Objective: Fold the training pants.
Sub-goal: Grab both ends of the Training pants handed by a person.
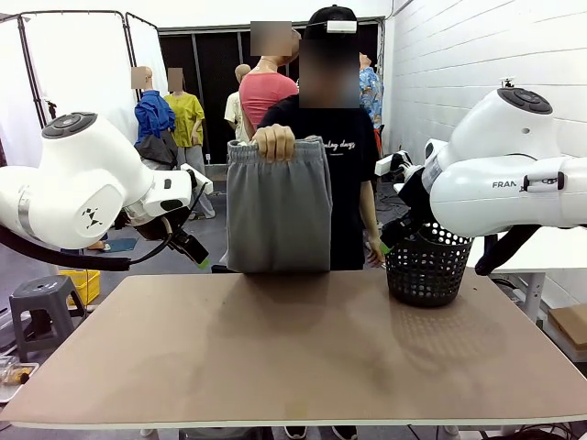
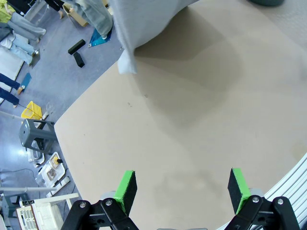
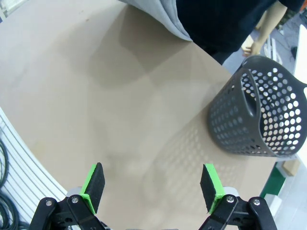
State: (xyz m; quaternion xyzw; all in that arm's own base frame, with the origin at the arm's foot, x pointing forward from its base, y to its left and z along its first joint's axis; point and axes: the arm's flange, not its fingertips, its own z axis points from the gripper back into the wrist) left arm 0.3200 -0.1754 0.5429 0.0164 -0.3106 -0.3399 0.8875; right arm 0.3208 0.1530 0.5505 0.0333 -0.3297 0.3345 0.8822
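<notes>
The left hand (image 2: 183, 187) and right hand (image 3: 151, 182) gaped wide, empty. The training pants (image 1: 278, 206) hung ahead, held by a person; an early reach risked snagging cloth or striking the basket (image 3: 259, 115).

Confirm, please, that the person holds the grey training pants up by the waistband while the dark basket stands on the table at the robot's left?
Not quite: the front view shows the basket standing on the table at the robot's right, not its left. The person's hand does hold the training pants up by the waistband.
</notes>
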